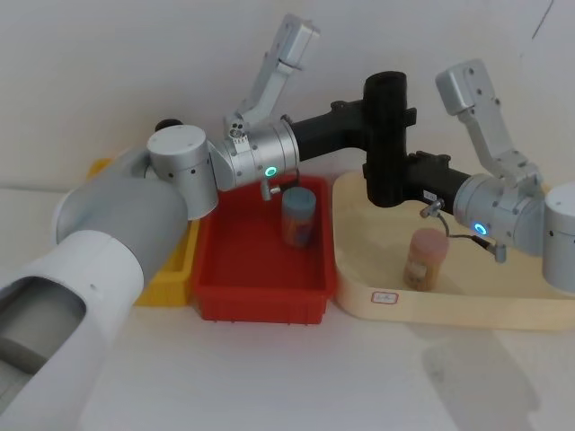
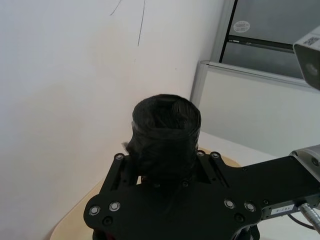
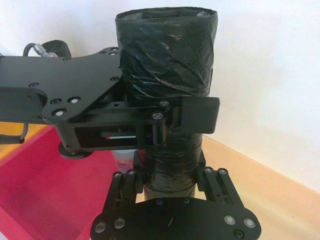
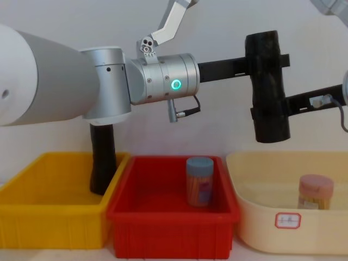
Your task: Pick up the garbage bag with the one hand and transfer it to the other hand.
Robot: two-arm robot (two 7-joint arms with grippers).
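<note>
The garbage bag (image 1: 386,144) (image 4: 266,87), a thick black crinkly roll, hangs upright in the air above the left part of the cream tray. My left gripper (image 1: 395,112) (image 4: 266,61), on the wrist with the green ring, is shut on its upper part. My right gripper (image 1: 386,180) (image 4: 270,111), on the wrist with the blue ring, is shut on its lower part. The left wrist view looks down on the roll's open top (image 2: 165,130), which stands between that gripper's fingers (image 2: 125,160). In the right wrist view the bag (image 3: 167,55) rises between that gripper's fingers (image 3: 205,175).
To the left of the bag, a red bin (image 1: 260,287) holds a blue-lidded jar (image 1: 298,215). The cream tray (image 1: 449,305) to the right holds a pink-lidded jar (image 1: 426,259). At the left, a slimmer black roll (image 4: 102,157) stands in a yellow bin (image 4: 49,212). A white wall lies close behind.
</note>
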